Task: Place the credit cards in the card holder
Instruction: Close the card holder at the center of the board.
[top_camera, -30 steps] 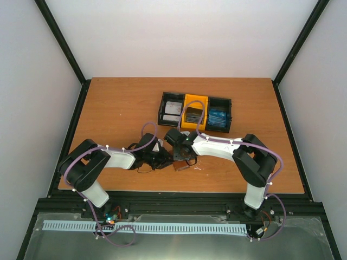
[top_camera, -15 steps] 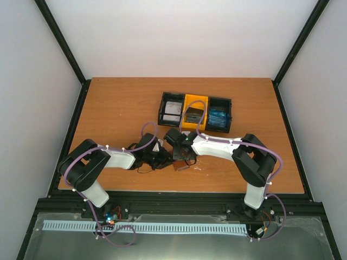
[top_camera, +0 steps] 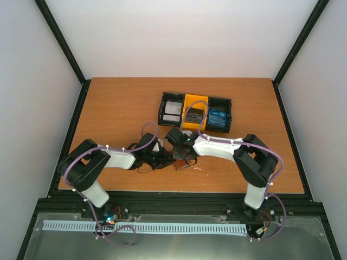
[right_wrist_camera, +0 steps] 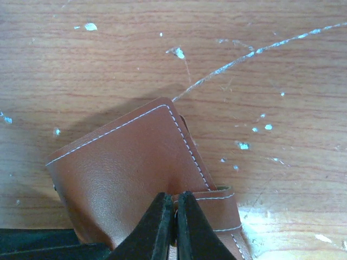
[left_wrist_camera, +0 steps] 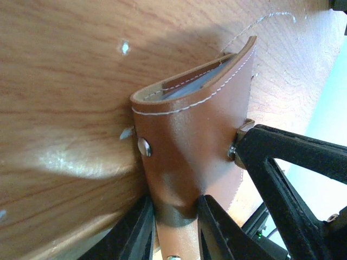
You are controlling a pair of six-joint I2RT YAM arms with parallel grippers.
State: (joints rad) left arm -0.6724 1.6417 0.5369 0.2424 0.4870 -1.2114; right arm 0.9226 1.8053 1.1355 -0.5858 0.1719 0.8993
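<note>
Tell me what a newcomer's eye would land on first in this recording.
The brown leather card holder stands out, gripped by both arms at once near the middle of the table's front: the left arm's fingers clamp one end and the right arm's fingers pinch a stitched edge. Behind them, a black-and-yellow tray holds the credit cards in three compartments: whitish-grey, dark and blue.

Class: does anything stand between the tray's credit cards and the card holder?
No loose object. But the right gripper, shut on the card holder, lies between it and the tray; the left gripper grips it too.
</note>
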